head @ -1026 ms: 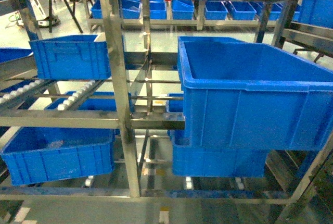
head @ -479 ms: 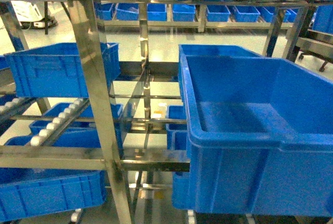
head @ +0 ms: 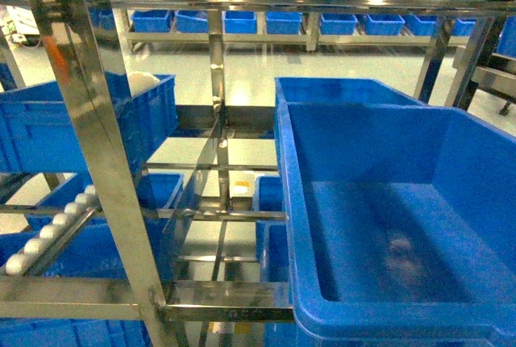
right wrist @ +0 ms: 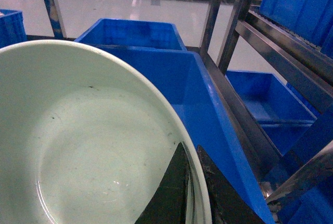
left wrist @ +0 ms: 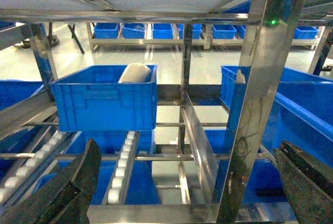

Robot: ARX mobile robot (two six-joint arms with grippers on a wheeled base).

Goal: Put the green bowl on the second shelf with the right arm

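Note:
The green bowl (right wrist: 88,140) fills the left of the right wrist view, pale mint with a lighter inside. My right gripper (right wrist: 191,151) is shut on its rim, one dark finger inside the wall and one outside. The bowl hangs over the near corner of a large blue bin (right wrist: 171,78). My left gripper (left wrist: 188,146) is open and holds nothing, its fingers (left wrist: 78,182) spread wide before the steel rack. Neither gripper nor the bowl shows in the head view. I cannot tell which level of the rack is the second shelf.
A deep blue bin (head: 403,202) sits on the rack at the right, another behind it. A steel post (head: 97,161) stands close on the left, with roller tracks (head: 56,226) and a bin (left wrist: 104,99) holding a white object (left wrist: 135,72). More bins line the far wall.
The head view has closed in on the rack and risen. The big blue bin is now nearer and seen from above, and the left post has slid further left.

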